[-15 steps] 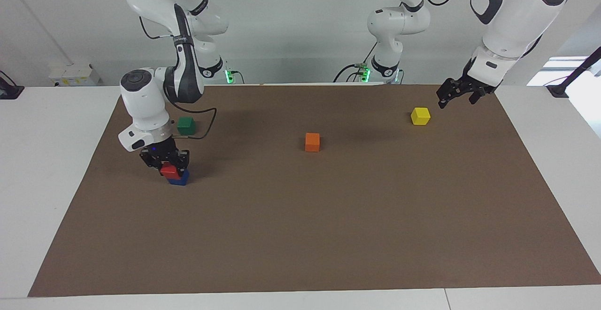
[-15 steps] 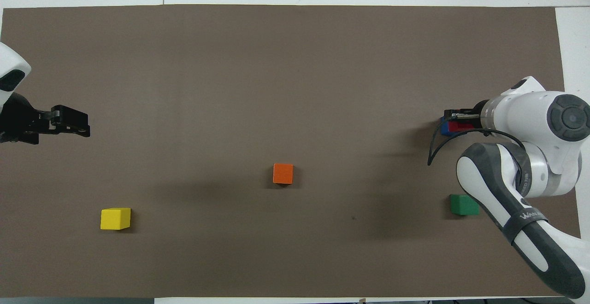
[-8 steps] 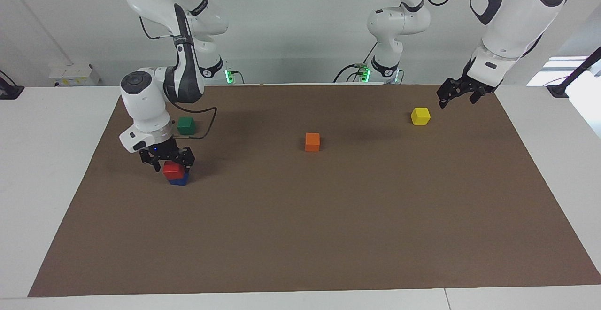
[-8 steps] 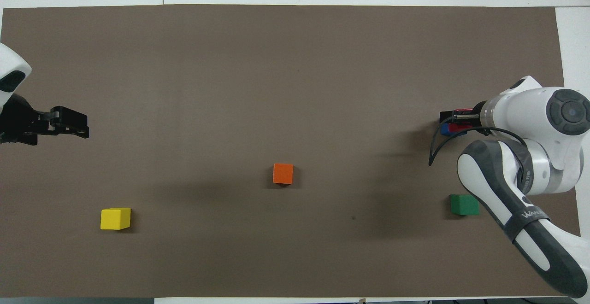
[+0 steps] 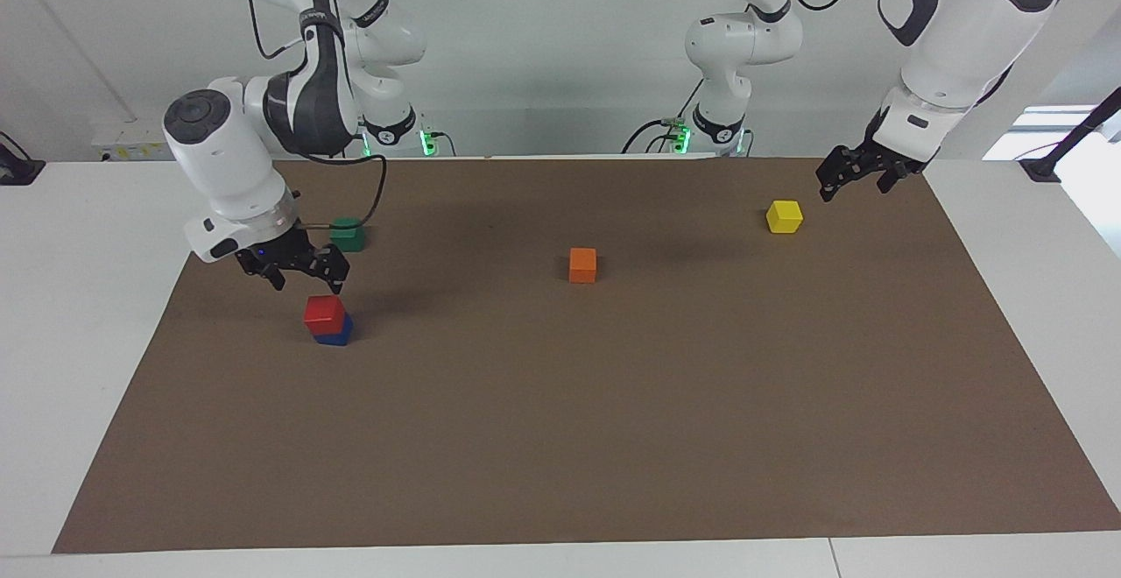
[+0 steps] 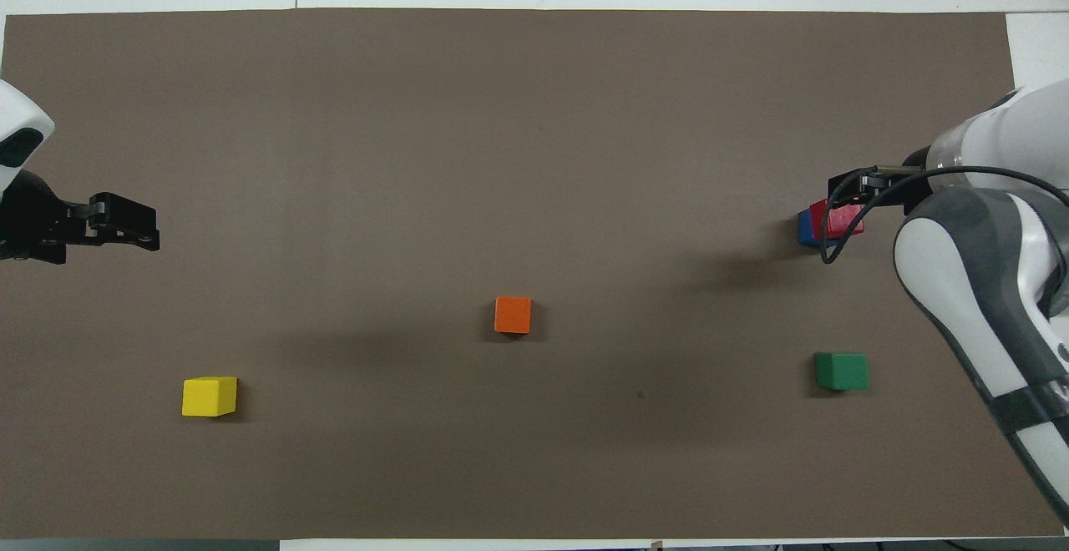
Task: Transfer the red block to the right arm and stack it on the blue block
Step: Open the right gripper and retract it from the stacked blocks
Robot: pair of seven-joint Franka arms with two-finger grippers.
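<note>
The red block sits on the blue block, a little askew, toward the right arm's end of the brown mat. The overhead view shows the red block covering most of the blue block. My right gripper is open and empty, raised just above the stack and clear of it; it also shows in the overhead view. My left gripper is open and empty, and waits in the air at the left arm's end of the mat, beside the yellow cube; it also shows in the overhead view.
A dark green cube lies nearer to the robots than the stack. An orange cube lies mid-mat. A yellow cube lies toward the left arm's end. The brown mat covers the white table.
My right gripper has opened, let go of the red block on the blue block, and risen up and away toward its own end. The left arm has hardly moved.
</note>
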